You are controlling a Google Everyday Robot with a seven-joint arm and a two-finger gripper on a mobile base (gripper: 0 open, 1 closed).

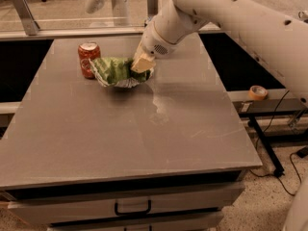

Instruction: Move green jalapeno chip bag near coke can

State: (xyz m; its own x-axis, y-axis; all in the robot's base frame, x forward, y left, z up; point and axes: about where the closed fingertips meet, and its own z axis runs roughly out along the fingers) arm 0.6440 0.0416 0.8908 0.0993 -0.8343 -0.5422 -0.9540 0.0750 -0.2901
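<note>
The green jalapeno chip bag (pixel 114 70) is a crinkly light-green bag with white crimped ends, at the back left of the grey table (pixel 120 129). Its left end sits right beside the coke can (pixel 88 59), a small red can with a silver top that stands upright. I cannot tell whether bag and can touch. My gripper (pixel 140 63) is at the bag's right end, opening, with its tan fingers still at the crinkled foil. The white arm reaches in from the upper right.
A glass barrier (pixel 72 8) with metal posts runs along the table's far edge. A roll of tape (pixel 258 92) lies on a lower shelf at the right. A drawer with a black handle (pixel 132 208) sits under the table's front edge.
</note>
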